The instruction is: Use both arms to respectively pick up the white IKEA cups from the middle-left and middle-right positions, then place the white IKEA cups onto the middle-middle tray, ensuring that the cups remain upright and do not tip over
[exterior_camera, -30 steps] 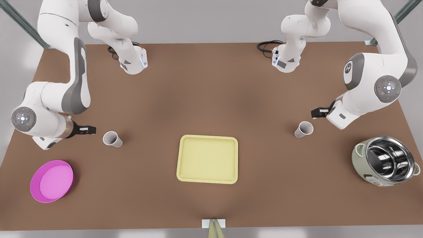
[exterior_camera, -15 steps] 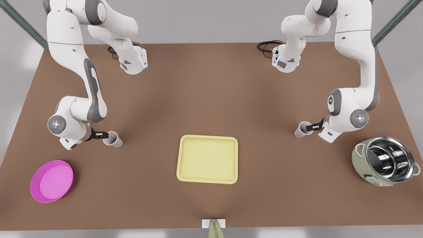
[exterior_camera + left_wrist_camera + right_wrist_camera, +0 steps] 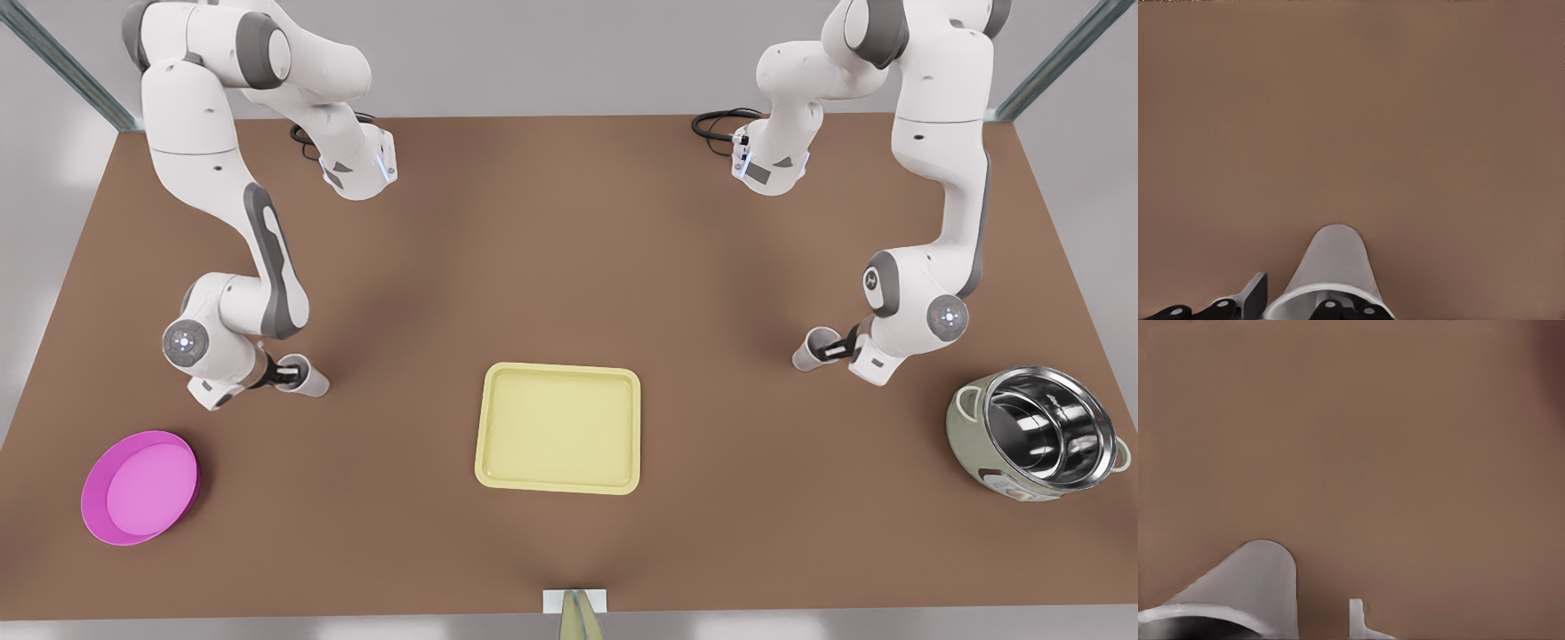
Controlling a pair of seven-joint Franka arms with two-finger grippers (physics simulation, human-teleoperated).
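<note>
Two white cups stand upright on the brown table, one at the front view's left (image 3: 311,380) and one at its right (image 3: 807,354). The pale yellow tray (image 3: 558,427) lies between them, nearer the front edge, with nothing on it. The arm at the front view's left has its gripper (image 3: 289,367) at the left cup's rim, and the other arm's gripper (image 3: 833,348) is at the right cup's rim. My left gripper (image 3: 1298,304) is open and straddles a cup (image 3: 1333,260): one finger (image 3: 1257,293) outside, one inside. My right gripper (image 3: 1298,632) is open, with a finger (image 3: 1355,617) outside its cup (image 3: 1251,577).
A round pink dish (image 3: 140,486) sits at the near left corner. A steel-lined cooker pot (image 3: 1036,433) stands at the right edge. The arm bases (image 3: 360,169) (image 3: 769,164) are at the back. A small white block (image 3: 575,602) is at the front edge.
Both arms have dropped lower and swung inward. Each gripper has gone from beside its cup to over the cup's rim. The cups and tray have not moved.
</note>
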